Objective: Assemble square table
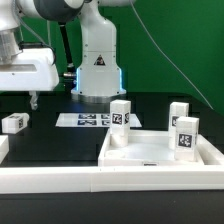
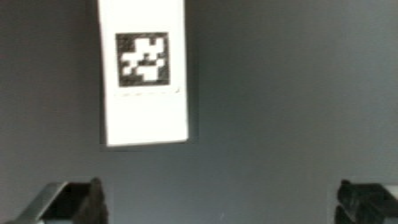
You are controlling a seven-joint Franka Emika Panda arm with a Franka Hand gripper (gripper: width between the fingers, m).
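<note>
Writing: none I can read, just black-and-white tags on the parts, too blurry to make out.
Slab [image 1: 160, 155]: white, on the black table [image 1: 55, 140] at the front, toward the exterior view's right, right behind the long white rail [image 1: 60, 180].
Legs on slab: three standing up, one [image 1: 120, 117] at its back-left corner, two [image 1: 178, 114] [image 1: 186, 136] over at the right, tags facing the camera.
Loose leg [image 1: 13, 123]: lying on the table at the exterior view's far left. The wrist view shows a tagged leg [image 2: 143, 75] flat on the table, well clear of the fingertips [image 2: 71, 200].
Marker board [image 1: 92, 120]: flat by the arm's base.
Arm: reaches in from the upper left, hand pointing straight down.
Gripper [image 1: 33, 100]: jaws wide apart, nothing in them, hanging just above the table near the loose leg.
</note>
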